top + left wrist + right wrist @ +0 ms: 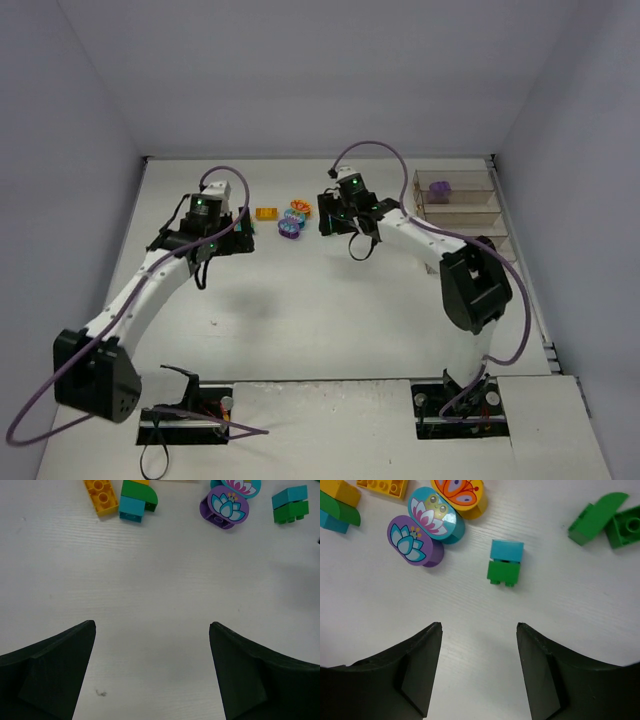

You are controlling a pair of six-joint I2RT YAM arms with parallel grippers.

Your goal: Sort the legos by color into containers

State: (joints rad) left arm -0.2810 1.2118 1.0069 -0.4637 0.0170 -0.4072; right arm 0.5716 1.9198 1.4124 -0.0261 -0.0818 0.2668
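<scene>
Left fingers (50, 675) and right fingers (415, 680), spread and empty, flanked loose legos (290, 218) on the counter (300, 300), the right apparently lined up to pick a teal-green stack (505, 563); one purple brick (439, 190) lay in the containers (475, 185).

2 white-and-black arms (140, 290), purple cables (375, 146)

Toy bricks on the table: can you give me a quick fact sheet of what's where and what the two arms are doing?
Loose bricks: spread out in small groups on the table
Bins: row along the table's right edge
Purple brick: alone in the farthest bin
Left fingers: open, empty, over bare table
Right fingers: open, empty, teal-and-green brick pair just ahead
</scene>
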